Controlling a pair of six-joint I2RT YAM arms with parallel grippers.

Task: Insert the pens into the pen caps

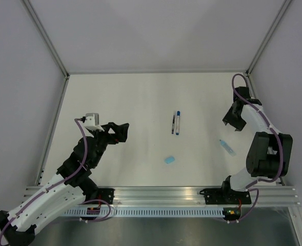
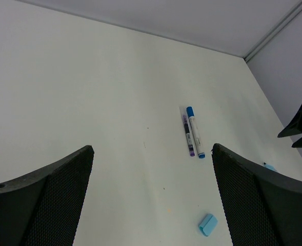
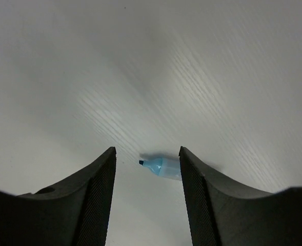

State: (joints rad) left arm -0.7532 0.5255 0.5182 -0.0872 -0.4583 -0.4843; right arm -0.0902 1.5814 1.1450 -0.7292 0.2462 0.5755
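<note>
Two pens lie side by side mid-table: a dark pen [image 1: 173, 124] and a blue pen with a white section [image 1: 177, 123]. The left wrist view shows both, the dark pen [image 2: 187, 135] and the blue pen [image 2: 195, 132]. One pale blue pen cap [image 1: 169, 160] lies nearer the front, also in the left wrist view [image 2: 207, 224]. A pale blue pen [image 1: 226, 147] lies at the right. My left gripper [image 1: 121, 132] is open and empty, left of the pens [image 2: 152, 148]. My right gripper [image 1: 233, 122] is open, and the pale blue pen [image 3: 163, 166] shows between its fingers, partly hidden by the right one [image 3: 146, 149].
White table with a raised frame along its far and side edges [image 1: 156, 73]. An aluminium rail [image 1: 161, 197] runs along the near edge. My right gripper also shows at the right edge of the left wrist view [image 2: 300, 125].
</note>
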